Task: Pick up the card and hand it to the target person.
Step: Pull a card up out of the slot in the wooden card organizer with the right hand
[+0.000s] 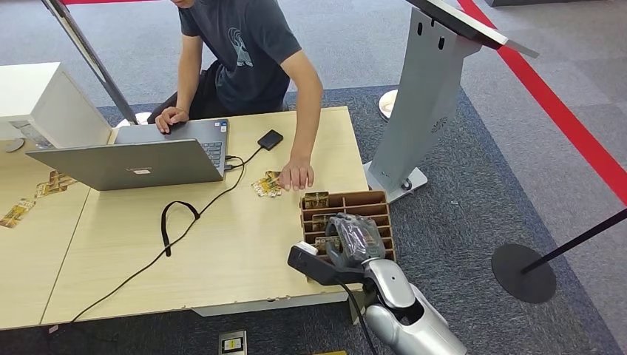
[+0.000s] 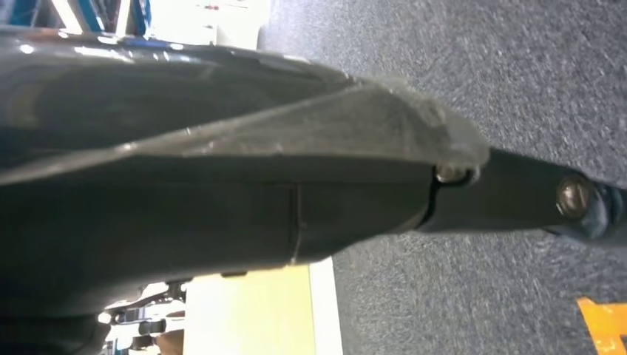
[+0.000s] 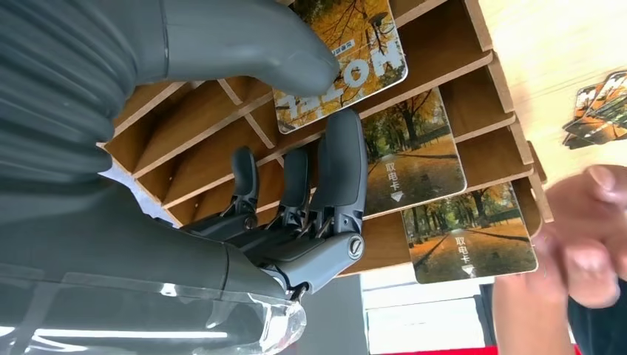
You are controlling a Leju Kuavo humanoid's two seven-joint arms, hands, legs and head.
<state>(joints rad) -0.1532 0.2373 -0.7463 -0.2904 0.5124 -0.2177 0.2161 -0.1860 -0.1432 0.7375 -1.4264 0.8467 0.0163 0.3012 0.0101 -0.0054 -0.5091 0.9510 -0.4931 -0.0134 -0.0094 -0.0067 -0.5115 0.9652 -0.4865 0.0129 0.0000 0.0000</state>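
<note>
Over the wooden slotted card holder (image 1: 370,203) at the desk's (image 1: 244,251) corner, the right hand (image 3: 296,148) has its thumb at the nearest card (image 3: 347,59), still in its slot. Two more cards stand in slots beyond. A person's hand (image 1: 296,176) rests nearby.

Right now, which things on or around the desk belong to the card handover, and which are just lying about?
Part of the job:
- right hand, thumb on a card
- slotted wooden card rack
- the person at the desk, hand beside the rack

Just lying about:
- laptop
- black cable
- small black box
- loose cards on the desk
- grey stand
</note>
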